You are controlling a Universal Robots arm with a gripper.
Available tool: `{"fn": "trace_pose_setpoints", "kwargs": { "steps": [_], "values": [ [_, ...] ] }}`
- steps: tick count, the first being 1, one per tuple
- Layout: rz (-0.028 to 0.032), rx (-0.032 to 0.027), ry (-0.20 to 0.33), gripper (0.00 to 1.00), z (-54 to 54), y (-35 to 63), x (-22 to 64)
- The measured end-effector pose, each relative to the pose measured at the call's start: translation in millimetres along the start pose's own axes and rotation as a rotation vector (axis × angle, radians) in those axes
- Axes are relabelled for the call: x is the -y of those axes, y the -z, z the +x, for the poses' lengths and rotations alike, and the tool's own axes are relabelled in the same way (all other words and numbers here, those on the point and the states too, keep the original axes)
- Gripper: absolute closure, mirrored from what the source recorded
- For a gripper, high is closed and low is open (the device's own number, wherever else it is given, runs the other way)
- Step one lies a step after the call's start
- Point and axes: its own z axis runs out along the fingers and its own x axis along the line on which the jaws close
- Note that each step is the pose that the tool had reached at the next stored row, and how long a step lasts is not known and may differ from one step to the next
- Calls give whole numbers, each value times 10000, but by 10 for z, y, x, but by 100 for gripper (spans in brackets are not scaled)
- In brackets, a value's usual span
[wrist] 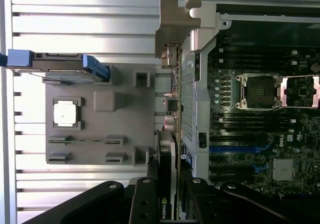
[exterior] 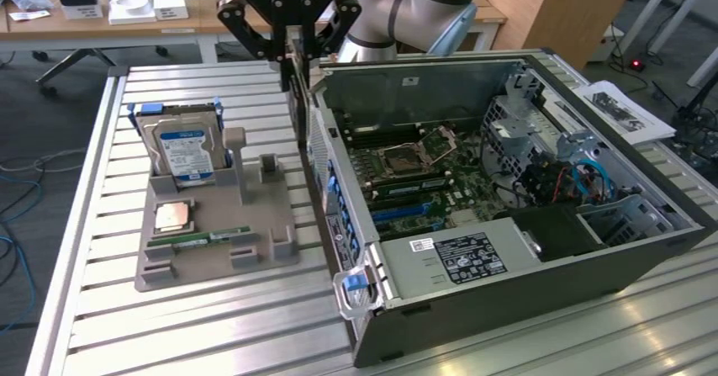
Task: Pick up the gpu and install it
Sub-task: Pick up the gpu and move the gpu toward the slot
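My gripper is opening around the gpu, a thin dark card that hangs on edge below the fingers. The card is in the air beside the open computer case, just outside the case wall on the exterior view's left. In the wrist view the gpu appears edge-on between my fingers, with its silver bracket at the far end. It lines up along the case wall, next to the motherboard with its blue slots.
A grey holder tray lies on the slatted table at the exterior view's left. It carries a hard drive with a blue label, a processor chip and a green memory stick. Papers lie beyond the case.
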Motion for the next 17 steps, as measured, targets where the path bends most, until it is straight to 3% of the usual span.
{"fn": "trace_pose_setpoints", "kwargs": {
  "steps": [17],
  "values": [
    [0, 0, 1, 73, -100, -3, -4]
  ]
}}
